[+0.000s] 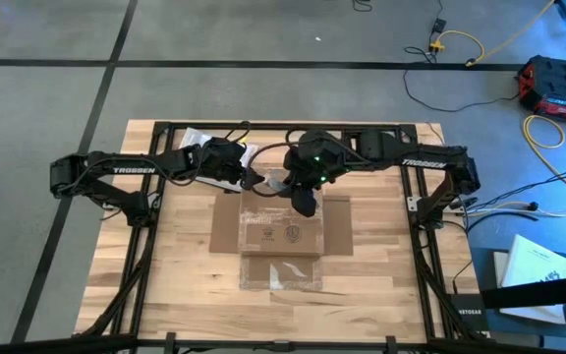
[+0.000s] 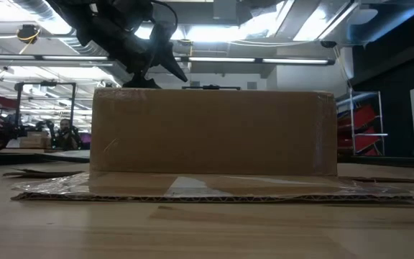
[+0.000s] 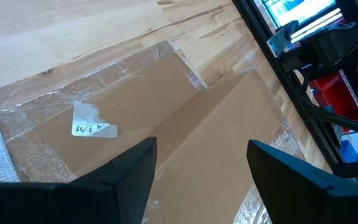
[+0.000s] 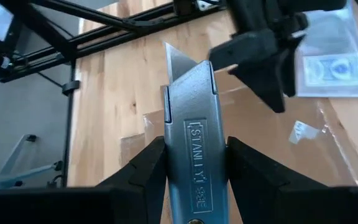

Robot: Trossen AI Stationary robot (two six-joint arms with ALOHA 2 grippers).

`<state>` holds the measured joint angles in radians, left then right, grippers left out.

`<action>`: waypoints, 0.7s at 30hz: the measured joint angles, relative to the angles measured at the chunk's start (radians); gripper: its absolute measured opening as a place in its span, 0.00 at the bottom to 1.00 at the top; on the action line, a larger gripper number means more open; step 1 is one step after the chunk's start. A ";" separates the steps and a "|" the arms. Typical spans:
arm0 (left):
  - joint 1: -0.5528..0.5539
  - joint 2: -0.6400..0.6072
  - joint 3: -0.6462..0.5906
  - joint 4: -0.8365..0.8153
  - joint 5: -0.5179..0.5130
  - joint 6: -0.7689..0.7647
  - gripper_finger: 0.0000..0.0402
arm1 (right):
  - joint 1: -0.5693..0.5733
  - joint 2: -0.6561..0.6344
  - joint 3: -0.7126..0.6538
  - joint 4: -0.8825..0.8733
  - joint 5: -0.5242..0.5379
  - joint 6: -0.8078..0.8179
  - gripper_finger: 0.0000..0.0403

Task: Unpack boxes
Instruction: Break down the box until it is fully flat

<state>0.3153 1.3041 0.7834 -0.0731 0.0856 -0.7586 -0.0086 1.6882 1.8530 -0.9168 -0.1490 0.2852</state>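
The shallow brown cardboard box (image 1: 281,232) lies in the middle of the table with its flaps spread flat, and shiny tape runs along its edges (image 3: 179,56). In the low view its near wall (image 2: 214,133) fills the middle. My left gripper (image 3: 201,180) is open and hovers above the box's far left part (image 1: 254,181), touching nothing. My right gripper (image 4: 194,171) is above the box's far side (image 1: 305,203), shut on a grey utility knife (image 4: 194,124). My right gripper holds the utility knife by its grey metal body (image 4: 197,162), pinched between the two fingers (image 4: 148,168), which lie along its sides. The blade (image 4: 176,62) sticks out ahead of the fingers, and the knife is lifted clear over the box.
A clear plastic bag with a printed card (image 4: 328,62) lies on the table past the box's far edge. A white sticker (image 3: 92,127) sits on the box. The black frame (image 1: 283,126) runs round the table. Bare wood lies at the table's left, right and near sides.
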 joint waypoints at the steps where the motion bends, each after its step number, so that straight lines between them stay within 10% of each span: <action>1: 0.000 0.000 0.000 0.000 0.000 0.000 0.59 | 0.005 0.000 0.000 0.007 0.002 0.005 0.32; 21: 0.000 0.000 0.000 0.000 0.000 0.000 0.59 | 0.029 0.000 0.000 0.056 0.240 0.169 0.33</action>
<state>0.3153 1.3041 0.7834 -0.0731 0.0854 -0.7586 0.0204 1.6878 1.8530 -0.8612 0.0914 0.4539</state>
